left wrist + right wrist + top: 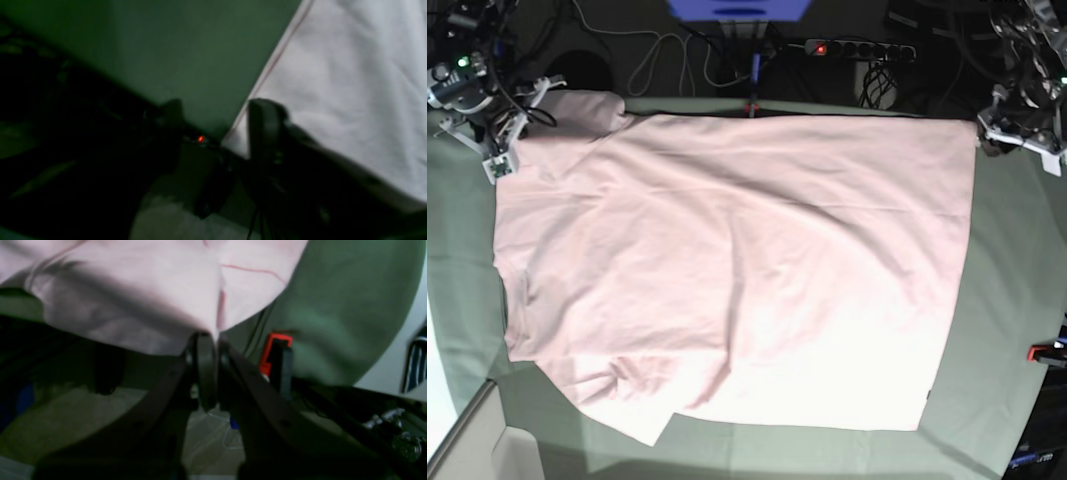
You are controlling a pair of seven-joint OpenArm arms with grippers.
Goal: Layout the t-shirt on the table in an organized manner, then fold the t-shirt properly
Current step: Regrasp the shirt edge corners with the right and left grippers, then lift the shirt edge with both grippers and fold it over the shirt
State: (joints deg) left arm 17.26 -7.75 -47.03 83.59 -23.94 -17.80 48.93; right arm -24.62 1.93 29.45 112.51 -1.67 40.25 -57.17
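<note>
The pale pink, thin cotton short-sleeved t-shirt (737, 260) is spread plain side up across the wide flat counter draped in grey-green creased cloth (1007, 300), with its straight hem toward the base view's right and its sleeves toward the left. One sleeve at the lower left is folded under into a point, and shallow wrinkles run across the body.

The right hand (213, 340) is seen closed on a pinch of the fabric at a seamed edge, at the far left corner of the garment in the base view, beside a red-and-black clamp (277, 356). The left hand (213, 113) is seen with its jaws apart at the garment's far right corner; one dark finger (263, 126) lies against the hemmed edge, and nothing is gripped between the jaws.

The fabric is judged light, limp and easily creased: it would drape and sag from any single hold, and it would likely drag on the cloth beneath rather than slide freely. Because no stiffness is offered, holds are best taken at the stitched edges, the hem corners, the shoulder seams and the sleeve cuffs, where doubled material gives more to pinch and the shape can be pulled taut between two points. The tucked sleeve would probably need to be drawn out flat before any fold is made.
</note>
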